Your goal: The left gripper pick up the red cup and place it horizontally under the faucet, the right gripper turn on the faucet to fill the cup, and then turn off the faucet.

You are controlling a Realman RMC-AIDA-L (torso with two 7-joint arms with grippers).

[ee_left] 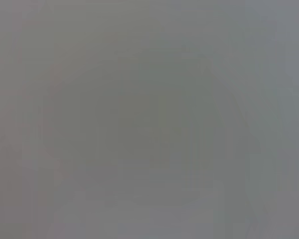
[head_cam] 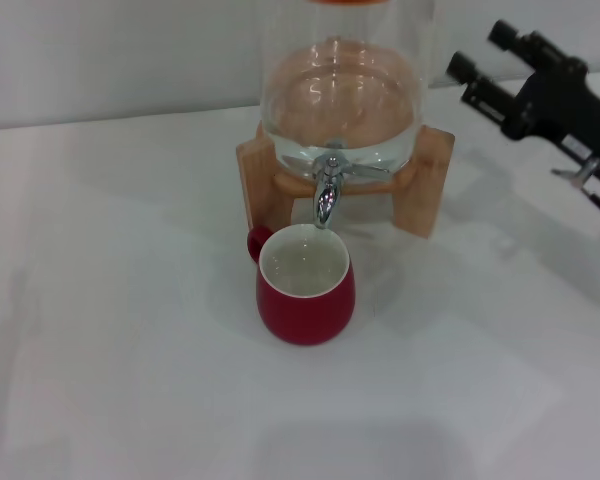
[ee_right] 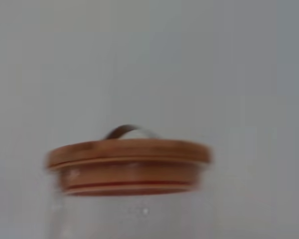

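The squat dark-red ceramic cup (head_cam: pixel 306 287) with a glossy white inside stands upright on the white table (head_cam: pixel 110 350), its mouth directly below the spout of the small shiny chrome faucet (head_cam: pixel 327 190). The cup's small loop handle points toward 10 o'clock in the head view, and a pale liquid shows inside the cup. No gripper touches it.

The faucet juts from the clear glass dispenser (head_cam: pixel 340 90), which sits in a light wooden stand (head_cam: pixel 432 180) at 12 o'clock from the cup – the stand's 2 front legs flank the tap.

The right gripper (head_cam: pixel 492 66), a black claw with 2 long straight fingers, hangs in the air at about 2 o'clock from the cup, well apart from the faucet; its fingers are spread, grasping nothing.

The right wrist view shows the dispenser's round wooden lid (ee_right: pixel 128 167) with a thin metal handle on top. The left wrist view shows only a blank grey field – the left gripper is out of sight.
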